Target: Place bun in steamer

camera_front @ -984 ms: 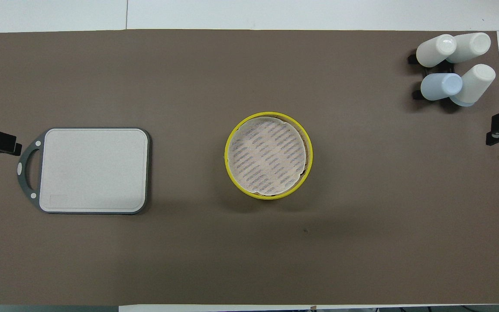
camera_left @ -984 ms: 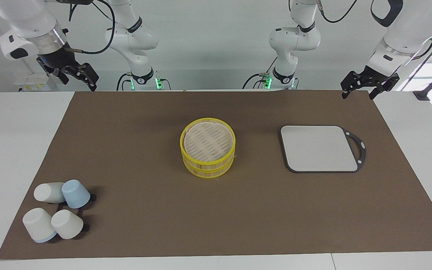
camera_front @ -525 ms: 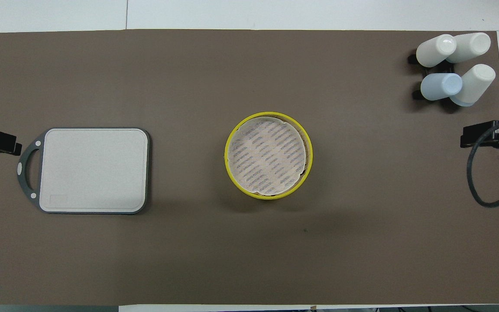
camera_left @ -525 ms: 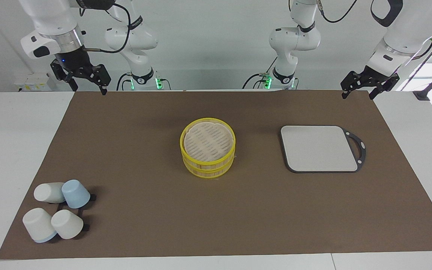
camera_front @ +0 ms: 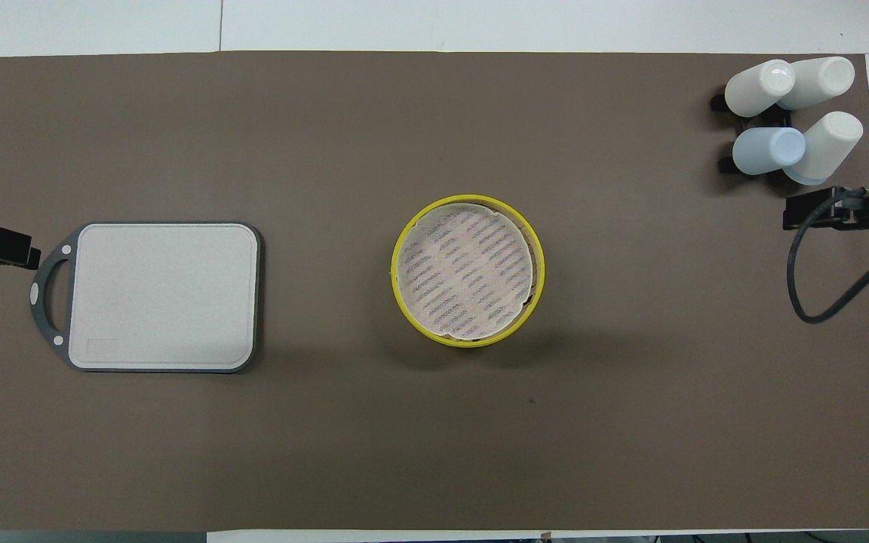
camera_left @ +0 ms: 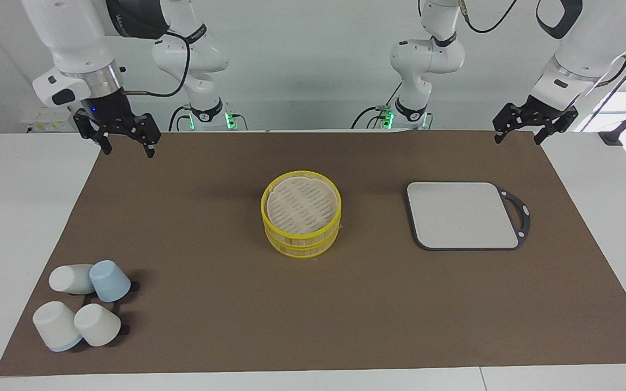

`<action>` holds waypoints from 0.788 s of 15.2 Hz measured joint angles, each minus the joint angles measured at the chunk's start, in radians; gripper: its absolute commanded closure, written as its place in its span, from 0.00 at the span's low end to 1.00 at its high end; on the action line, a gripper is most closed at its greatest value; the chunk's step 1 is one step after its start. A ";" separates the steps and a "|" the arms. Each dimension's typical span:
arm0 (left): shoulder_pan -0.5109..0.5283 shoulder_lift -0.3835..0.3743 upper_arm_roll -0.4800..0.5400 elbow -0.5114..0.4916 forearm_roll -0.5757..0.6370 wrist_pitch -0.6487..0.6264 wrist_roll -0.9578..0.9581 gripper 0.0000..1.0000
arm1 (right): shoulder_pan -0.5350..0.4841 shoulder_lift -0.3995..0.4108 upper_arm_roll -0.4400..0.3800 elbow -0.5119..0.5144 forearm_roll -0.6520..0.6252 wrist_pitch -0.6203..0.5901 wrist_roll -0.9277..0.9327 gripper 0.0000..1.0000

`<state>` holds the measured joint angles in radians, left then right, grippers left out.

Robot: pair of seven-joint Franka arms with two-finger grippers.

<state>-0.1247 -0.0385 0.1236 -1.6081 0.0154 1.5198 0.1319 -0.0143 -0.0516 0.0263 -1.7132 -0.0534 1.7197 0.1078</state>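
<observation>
Facing view: 1 steamer (camera_left: 301, 221), 4 cups (camera_left: 82, 304), 1 board (camera_left: 464, 215), both pincers (camera_left: 127, 148) (camera_left: 519, 135) released.

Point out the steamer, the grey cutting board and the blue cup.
steamer (camera_left: 271, 217): facing view, on its yellow top rim.
grey cutting board (camera_left: 462, 214): facing view, middle of its pale surface.
blue cup (camera_front: 766, 151): overhead view, on its upturned side, among the white cups.

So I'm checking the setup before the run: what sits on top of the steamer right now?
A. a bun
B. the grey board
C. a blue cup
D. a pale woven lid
D: the steamer is covered by its pale woven lid, with nothing resting on it in either view.
</observation>
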 measured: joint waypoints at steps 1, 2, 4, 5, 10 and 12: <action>0.000 0.000 0.000 0.000 0.000 0.001 0.000 0.00 | 0.008 0.016 0.000 0.010 0.000 -0.003 0.000 0.00; 0.000 0.000 0.000 0.000 0.000 0.002 0.000 0.00 | 0.025 0.024 0.001 0.018 0.000 -0.007 0.001 0.00; 0.000 0.000 0.000 0.000 0.000 0.002 0.000 0.00 | 0.060 0.025 0.002 0.026 0.000 -0.019 0.017 0.00; 0.000 0.000 0.000 0.000 0.000 0.002 0.000 0.00 | 0.069 0.025 0.002 0.031 0.000 -0.027 0.022 0.00; 0.000 0.000 -0.002 -0.001 0.000 0.002 0.000 0.00 | 0.066 0.024 -0.004 0.036 0.000 -0.043 0.022 0.00; 0.000 0.000 -0.002 -0.003 0.000 0.002 0.000 0.00 | 0.061 0.024 -0.005 0.036 0.000 -0.053 0.022 0.00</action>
<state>-0.1248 -0.0385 0.1220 -1.6113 0.0153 1.5219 0.1319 0.0472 -0.0271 0.0218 -1.6769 -0.0534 1.6663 0.1294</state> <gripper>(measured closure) 0.000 0.000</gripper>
